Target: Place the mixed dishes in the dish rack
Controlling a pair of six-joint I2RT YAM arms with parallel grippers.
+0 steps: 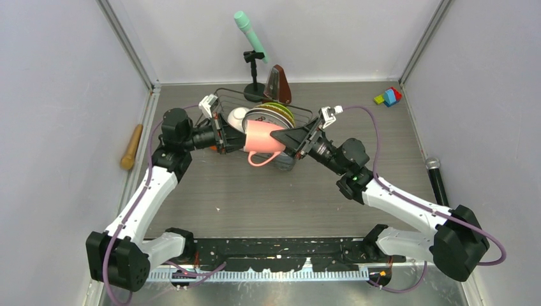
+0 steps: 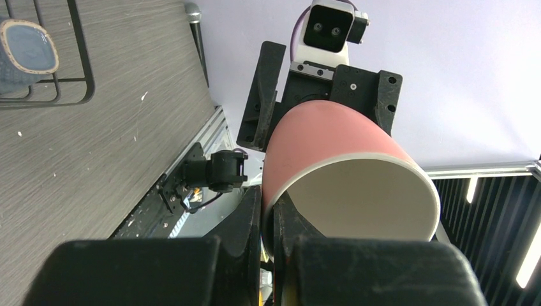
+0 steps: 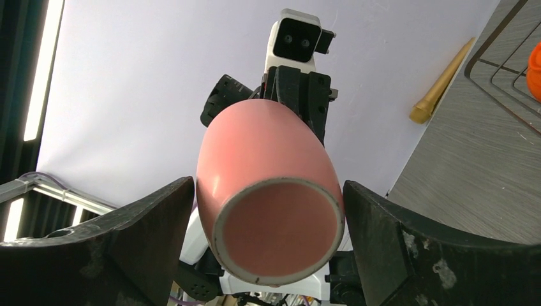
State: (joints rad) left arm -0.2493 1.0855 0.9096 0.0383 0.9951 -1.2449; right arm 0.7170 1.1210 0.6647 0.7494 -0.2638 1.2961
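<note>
The pink mug [image 1: 263, 136] is a smooth, rounded cylinder. It is matte salmon outside and plain white inside, with a flat base ringed by a pale unglazed edge. One loop handle hangs from its near side. It lies on its side in the air above the counter [image 1: 268, 204], at the centre of the scene and just on the near side of the dish rack [image 1: 300, 113]. Its mouth faces left and its base faces right.

The left hand [image 2: 268, 210] is clamped on the mug's rim, with one black finger inside the mouth and one outside, pinching the thin wall. The right hand [image 3: 268, 188] stands spread wide, with one broad, scuffed black finger on each side of the base (whether either finger touches the mug cannot be told).

The rack is a basket of thin dark wire. In it a lime-green plate [image 1: 282, 107] and a white plate [image 1: 266, 117] with a darker rim stand on edge, with one white bowl [image 1: 238, 116] to their left. The left wrist view shows one small grey-blue mug [image 2: 25, 54] with a pale rim beside the wires. The right wrist view catches the edge of one orange-red bowl [image 3: 536, 70].

The counter is grey wood-grain laminate. Two microphones are there, a teal one [image 1: 250, 35] on a stand at the far side and a black one [image 1: 437, 178] lying at the right. One tapered wooden stick [image 1: 132, 146] lies at the left.
</note>
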